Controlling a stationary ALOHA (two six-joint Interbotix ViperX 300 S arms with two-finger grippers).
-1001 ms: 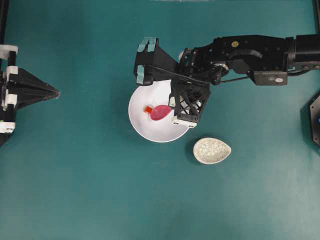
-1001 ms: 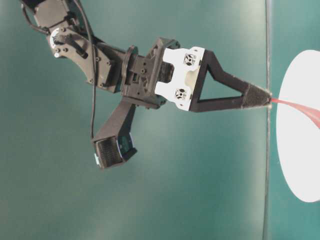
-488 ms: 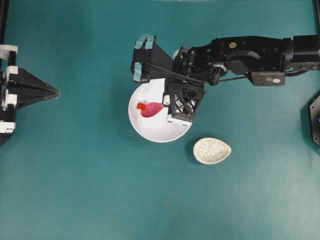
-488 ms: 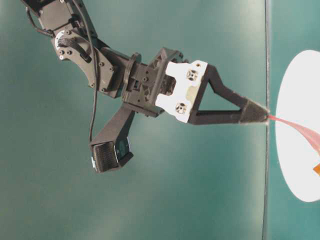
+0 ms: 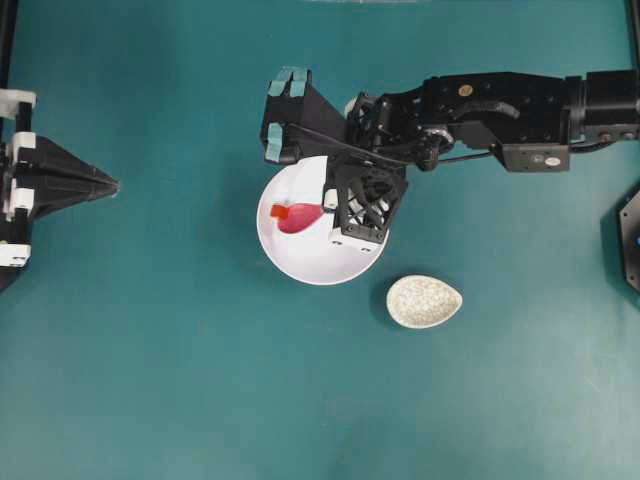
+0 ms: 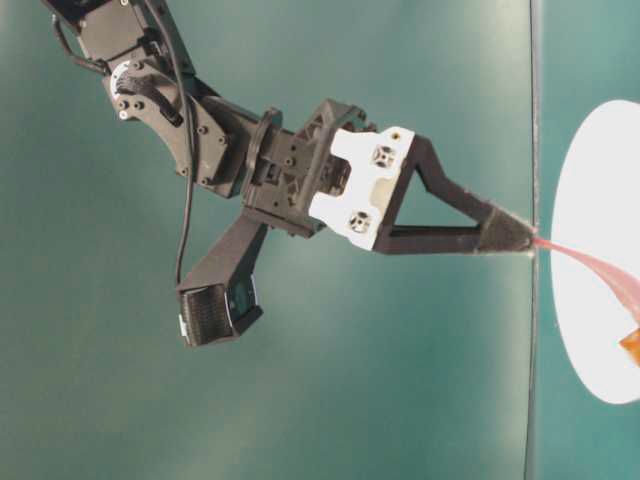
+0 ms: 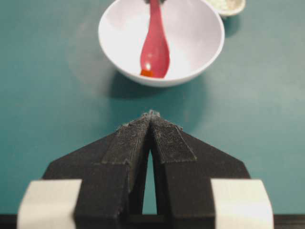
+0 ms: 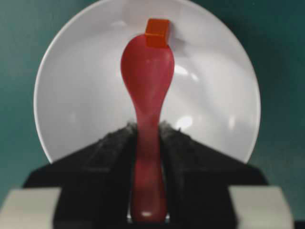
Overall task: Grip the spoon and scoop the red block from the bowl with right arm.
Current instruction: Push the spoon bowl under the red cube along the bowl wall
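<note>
My right gripper [image 8: 147, 128] is shut on the handle of the pink-red spoon [image 8: 147, 81], whose scoop reaches out over the white bowl [image 8: 76, 109]. The red block [image 8: 157, 32] sits at the scoop's far tip, touching it. From overhead, the spoon [image 5: 300, 217] lies inside the bowl [image 5: 300, 262] with the block [image 5: 280, 211] at its left end, and the right gripper [image 5: 330, 200] is over the bowl's right half. At table level the right gripper [image 6: 530, 245] pinches the handle [image 6: 580, 262]. My left gripper [image 5: 115, 185] rests shut at the far left, its tips [image 7: 151, 114] pointing at the bowl [image 7: 119, 52].
A small speckled egg-shaped dish [image 5: 424, 301] lies on the teal table just right of and below the bowl. Its edge shows at the top of the left wrist view [image 7: 228, 5]. A dark fixture [image 5: 630, 235] sits at the right edge.
The right gripper moved left with the spoon, pushing the scoop against the red block, which slid left across the bowl. The left gripper stayed still.
</note>
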